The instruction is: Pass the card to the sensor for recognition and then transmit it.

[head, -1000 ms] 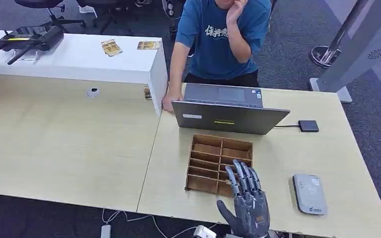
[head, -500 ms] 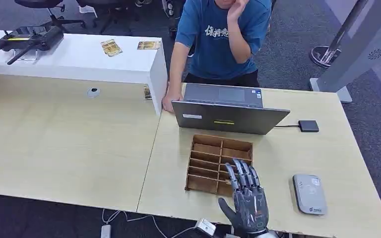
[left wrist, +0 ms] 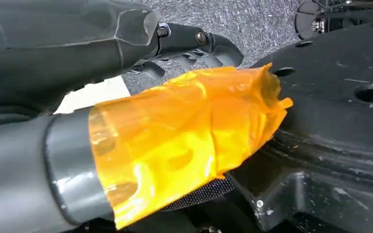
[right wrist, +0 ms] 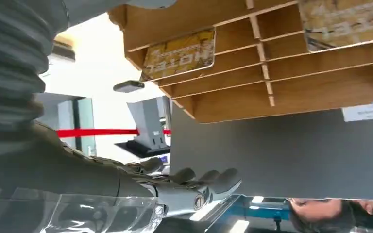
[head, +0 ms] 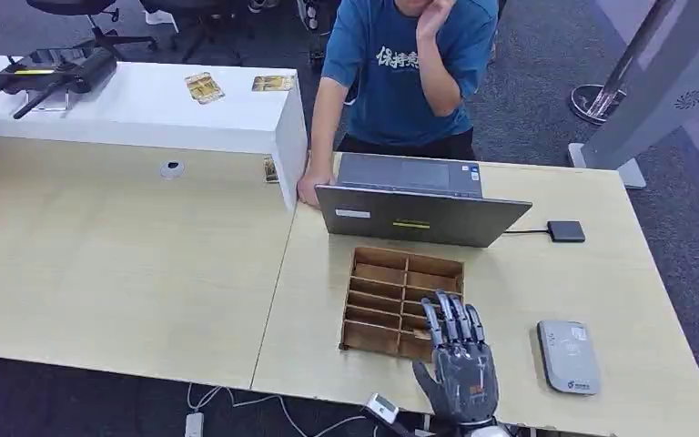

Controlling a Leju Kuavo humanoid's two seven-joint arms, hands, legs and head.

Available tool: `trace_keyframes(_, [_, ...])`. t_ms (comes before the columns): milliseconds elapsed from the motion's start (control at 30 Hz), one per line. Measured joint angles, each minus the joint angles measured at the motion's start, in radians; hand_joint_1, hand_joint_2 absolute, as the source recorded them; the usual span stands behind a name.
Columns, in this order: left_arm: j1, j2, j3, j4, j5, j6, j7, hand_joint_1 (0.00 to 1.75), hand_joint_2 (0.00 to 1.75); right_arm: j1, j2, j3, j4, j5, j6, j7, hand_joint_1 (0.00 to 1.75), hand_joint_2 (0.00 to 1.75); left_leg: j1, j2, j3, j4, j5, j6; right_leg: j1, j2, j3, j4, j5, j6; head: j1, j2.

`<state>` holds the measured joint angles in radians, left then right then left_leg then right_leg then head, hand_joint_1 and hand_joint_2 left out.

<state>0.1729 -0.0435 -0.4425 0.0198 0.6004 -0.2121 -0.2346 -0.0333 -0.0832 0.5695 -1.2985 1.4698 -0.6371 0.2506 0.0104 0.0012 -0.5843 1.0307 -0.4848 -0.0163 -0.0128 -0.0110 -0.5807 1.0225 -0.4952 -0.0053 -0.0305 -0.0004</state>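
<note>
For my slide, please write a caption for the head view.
Right hand raised, fingers apart, beside wooden slotted tray; grey sensor nearby.

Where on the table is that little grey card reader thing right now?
In the head view, the grey card reader lies flat near the table's front right corner, to the right of the right hand and the wooden divided tray.

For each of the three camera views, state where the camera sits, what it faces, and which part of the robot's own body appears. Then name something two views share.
Head view: high on the robot, looking forward and down at the table; the right hand hovers over the wooden divider box, fingers apart, holding nothing.
Left wrist view: behind the left hand, looking at grey carpet; orange tape wraps part of the hand.
Right wrist view: behind the right hand, facing the divider box and the laptop; cards sit in two slots.
Shared: head and right wrist views both show the box and laptop.
</note>
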Motion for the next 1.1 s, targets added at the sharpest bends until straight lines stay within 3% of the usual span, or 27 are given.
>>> trace_keyframes(567, [0.0, 0.0, -0.006, 0.0, 0.003, 0.003, 0.0, 0.0, 0.0, 0.001, 0.0, -0.063, 0.01, 0.045, 0.014, 0.043, 0.0, 1.75, 0.0, 0.0, 0.0, 0.0, 0.0, 0.0, 0.0, 0.0, 0.0, 0.0, 0.0, 0.0, 0.0, 0.0])
trace_keyframes(1100, [0.0, -0.008, -0.006, 0.0, 0.02, 0.013, 0.003, 0.0, 0.0, 0.0, 0.046, -0.066, 0.021, -0.056, 0.062, 0.034, 0.0, 1.75, 0.0, 0.0, 0.0, 0.0, 0.0, 0.0, 0.0, 0.0, 0.0, 0.0, 0.0, 0.0, 0.0, 0.0])
